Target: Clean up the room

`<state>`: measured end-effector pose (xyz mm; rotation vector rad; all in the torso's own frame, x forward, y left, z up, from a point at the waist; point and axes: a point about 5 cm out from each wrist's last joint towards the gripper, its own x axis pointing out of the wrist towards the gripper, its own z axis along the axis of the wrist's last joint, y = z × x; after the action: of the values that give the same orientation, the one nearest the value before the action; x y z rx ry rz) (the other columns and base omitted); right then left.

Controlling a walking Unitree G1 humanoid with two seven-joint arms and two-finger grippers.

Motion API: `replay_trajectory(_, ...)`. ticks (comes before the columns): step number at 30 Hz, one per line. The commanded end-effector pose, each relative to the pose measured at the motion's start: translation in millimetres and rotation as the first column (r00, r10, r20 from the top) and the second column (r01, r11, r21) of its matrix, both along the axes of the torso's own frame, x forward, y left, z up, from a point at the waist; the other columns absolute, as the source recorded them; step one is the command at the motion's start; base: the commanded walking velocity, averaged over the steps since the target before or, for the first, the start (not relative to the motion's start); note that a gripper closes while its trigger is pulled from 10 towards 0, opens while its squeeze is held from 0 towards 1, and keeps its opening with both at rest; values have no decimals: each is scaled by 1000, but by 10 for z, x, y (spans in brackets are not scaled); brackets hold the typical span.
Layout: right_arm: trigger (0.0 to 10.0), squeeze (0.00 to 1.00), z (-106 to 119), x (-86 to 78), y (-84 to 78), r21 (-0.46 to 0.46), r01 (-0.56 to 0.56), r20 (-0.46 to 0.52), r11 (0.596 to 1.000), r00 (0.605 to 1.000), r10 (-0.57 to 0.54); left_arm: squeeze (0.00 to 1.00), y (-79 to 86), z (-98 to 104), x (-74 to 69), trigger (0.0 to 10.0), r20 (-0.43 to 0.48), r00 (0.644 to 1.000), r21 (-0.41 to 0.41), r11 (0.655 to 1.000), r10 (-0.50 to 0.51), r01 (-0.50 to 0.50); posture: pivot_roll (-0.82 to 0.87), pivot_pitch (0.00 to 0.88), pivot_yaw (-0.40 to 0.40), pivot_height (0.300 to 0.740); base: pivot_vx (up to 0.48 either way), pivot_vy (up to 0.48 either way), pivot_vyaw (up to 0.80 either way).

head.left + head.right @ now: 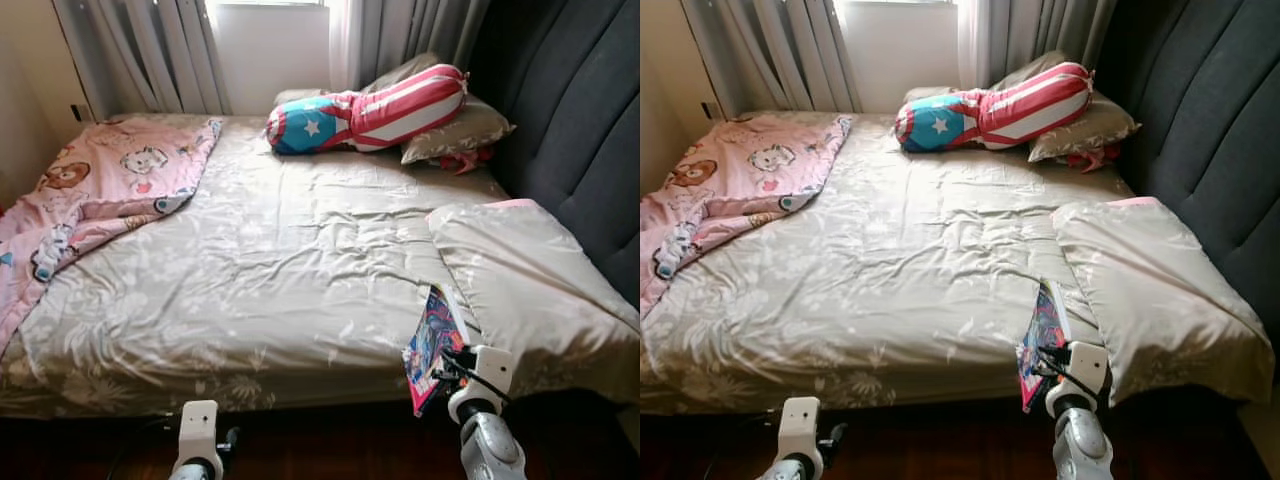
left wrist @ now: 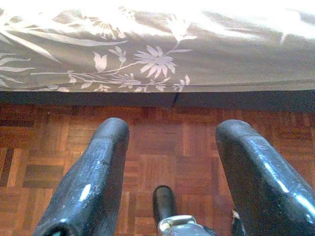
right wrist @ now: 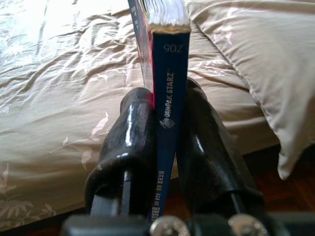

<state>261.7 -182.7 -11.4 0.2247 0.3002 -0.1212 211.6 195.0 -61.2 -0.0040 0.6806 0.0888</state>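
Note:
A thin book (image 1: pixel 432 345) with a colourful cover and a blue spine (image 3: pixel 169 98) stands on edge over the bed's near right edge. My right gripper (image 3: pixel 166 105) is shut on the book, one finger on each cover. It sits just below the book at the bed's front edge (image 1: pixel 470 372). My left gripper (image 2: pixel 170 142) is open and holds nothing, low over the parquet floor in front of the bed; its arm (image 1: pixel 197 440) hangs at the bottom left.
The bed (image 1: pixel 280 270) has a wrinkled beige floral sheet. A pink cartoon blanket (image 1: pixel 100 190) lies at its left, a beige pillow (image 1: pixel 520 270) at the right, a red, white and blue bolster (image 1: pixel 365 110) and pillows at the head. Dark padded headboard (image 1: pixel 580 120) on the right.

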Motion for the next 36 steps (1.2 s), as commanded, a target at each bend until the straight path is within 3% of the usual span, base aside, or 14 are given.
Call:
replay_trajectory(1,10000,0,86,96,18,-7,0,34,1000,999,1,0,25,1,-3,10000,-2,1000,-1,1000,17,-17,4,0,-58,740,311,0,0)
replay_trajectory(18,10000,0,90,98,9,-31,-11,33,999,999,12,0,74,17,11,10000,4,1000,7,1000,28,-28,3,0,-57,740,319,0,0)
replay_trajectory(26,10000,0,86,99,48,-46,-37,29,998,999,38,0,85,21,13,10000,6,1000,11,1000,29,-30,6,0,-58,740,322,0,800)
replay_trajectory(36,10000,0,81,95,60,-58,-51,24,997,998,52,0,79,31,30,10000,12,1000,15,1000,25,-25,5,0,-57,740,321,0,0)
